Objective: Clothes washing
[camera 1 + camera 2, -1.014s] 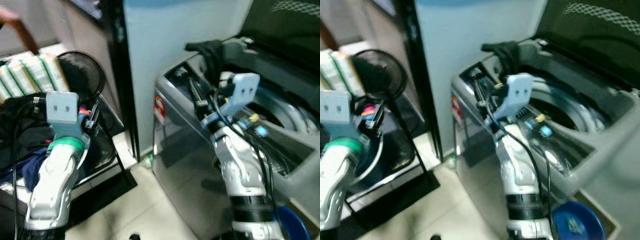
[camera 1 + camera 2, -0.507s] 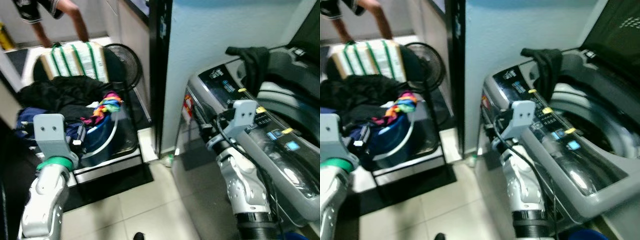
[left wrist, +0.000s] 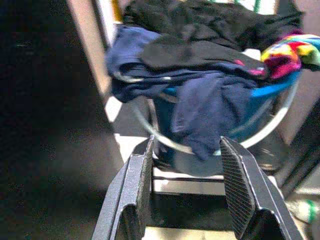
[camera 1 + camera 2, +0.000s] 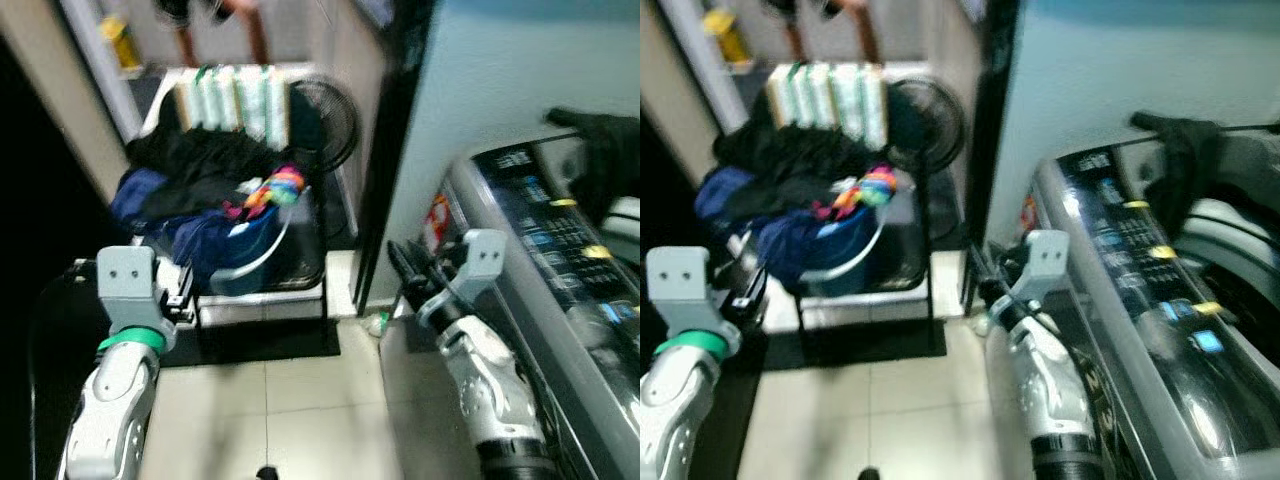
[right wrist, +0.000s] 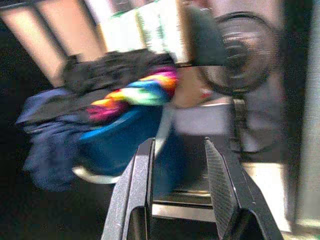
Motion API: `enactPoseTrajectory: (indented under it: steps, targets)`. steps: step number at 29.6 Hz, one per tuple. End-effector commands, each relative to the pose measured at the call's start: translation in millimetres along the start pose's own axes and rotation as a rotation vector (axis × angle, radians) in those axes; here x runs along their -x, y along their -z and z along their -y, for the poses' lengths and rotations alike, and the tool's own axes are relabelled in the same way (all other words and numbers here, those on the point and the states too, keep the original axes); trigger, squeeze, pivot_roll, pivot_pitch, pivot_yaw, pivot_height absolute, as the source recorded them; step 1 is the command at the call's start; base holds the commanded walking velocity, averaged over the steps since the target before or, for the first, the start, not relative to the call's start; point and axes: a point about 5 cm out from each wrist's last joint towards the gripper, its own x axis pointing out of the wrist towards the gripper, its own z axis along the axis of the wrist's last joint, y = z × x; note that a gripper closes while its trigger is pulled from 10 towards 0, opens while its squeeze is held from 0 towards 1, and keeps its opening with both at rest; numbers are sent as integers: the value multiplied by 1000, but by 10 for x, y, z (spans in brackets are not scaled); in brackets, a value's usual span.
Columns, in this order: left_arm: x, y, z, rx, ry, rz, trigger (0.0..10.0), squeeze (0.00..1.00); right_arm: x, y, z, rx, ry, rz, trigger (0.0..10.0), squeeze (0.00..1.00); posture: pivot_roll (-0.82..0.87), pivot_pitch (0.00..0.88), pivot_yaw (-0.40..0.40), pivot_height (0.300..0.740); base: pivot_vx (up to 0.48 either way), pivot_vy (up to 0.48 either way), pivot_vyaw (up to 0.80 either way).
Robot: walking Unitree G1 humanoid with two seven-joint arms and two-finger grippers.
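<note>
Holding nothing, our left gripper (image 3: 187, 187) and right gripper (image 5: 179, 192) are open, aimed at the blue basket (image 4: 262, 252) piled with clothes (image 3: 200, 60). By our right arm is the washing machine (image 4: 1160, 300).

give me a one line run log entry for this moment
phase: facing laundry basket | left gripper: jaws open, empty, aimed at basket | right gripper: jaws open, empty | washer: at robot's right

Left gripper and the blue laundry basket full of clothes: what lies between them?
Nothing. In the left wrist view, the open left gripper faces the blue laundry basket across open air.
</note>
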Motion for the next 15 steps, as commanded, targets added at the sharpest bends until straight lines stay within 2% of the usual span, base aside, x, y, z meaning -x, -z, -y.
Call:
enactPoseTrajectory:
  steps: [1,9,13,15]
  targets:
    - [17,48,24,-5,4,-8,10000,0,69,88,64,9,26,-29,10000,0,122,34,40,740,0,0,775]
    - [-13,11,10,-3,8,11,10000,0,79,138,63,21,19,-42,10000,0,128,28,42,740,0,0,775]
    - [-24,-7,69,-3,32,34,10000,0,76,161,75,43,26,-42,10000,0,128,26,40,740,0,0,0]
    - [-34,-14,106,-5,48,43,10000,0,70,181,69,56,16,-50,10000,0,127,22,40,740,270,0,0]
